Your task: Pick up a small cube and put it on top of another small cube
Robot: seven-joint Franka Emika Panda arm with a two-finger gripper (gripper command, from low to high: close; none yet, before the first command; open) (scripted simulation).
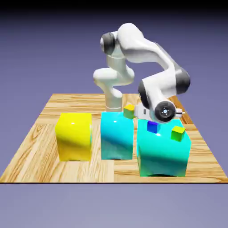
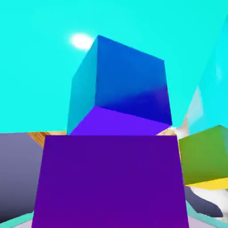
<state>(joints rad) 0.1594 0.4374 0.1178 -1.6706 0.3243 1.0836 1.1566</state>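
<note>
Blue-violet backdrop (image 1: 35, 44) lies behind a wooden table (image 1: 40, 133); three big glossy blocks stand on the table in a row, apart from one another: a yellow block (image 1: 74, 136) at the exterior view's left, a cyan block (image 1: 116, 136) in the middle, and a larger teal block (image 1: 162, 153) at the right. On top of the teal block sits the blue cube (image 1: 152, 128), near its far edge; a green cube (image 1: 178, 132) sits on the same top, well to the exterior view's right of the blue one and not touching it. A second green cube (image 1: 129, 111) shows at the far top edge of the cyan block; whether it rests on it or behind it I cannot tell. The white arm (image 1: 147, 49) bends down so that the gripper (image 1: 150, 120) hangs right over the blue cube. In the hand view the small cube (image 2: 111, 182) fills the bottom, large and dark violet in the shade, hiding both fingertips; the gripper is clenched on it. It is right by the blue cube's violet face; whether the two touch I cannot tell.
</note>
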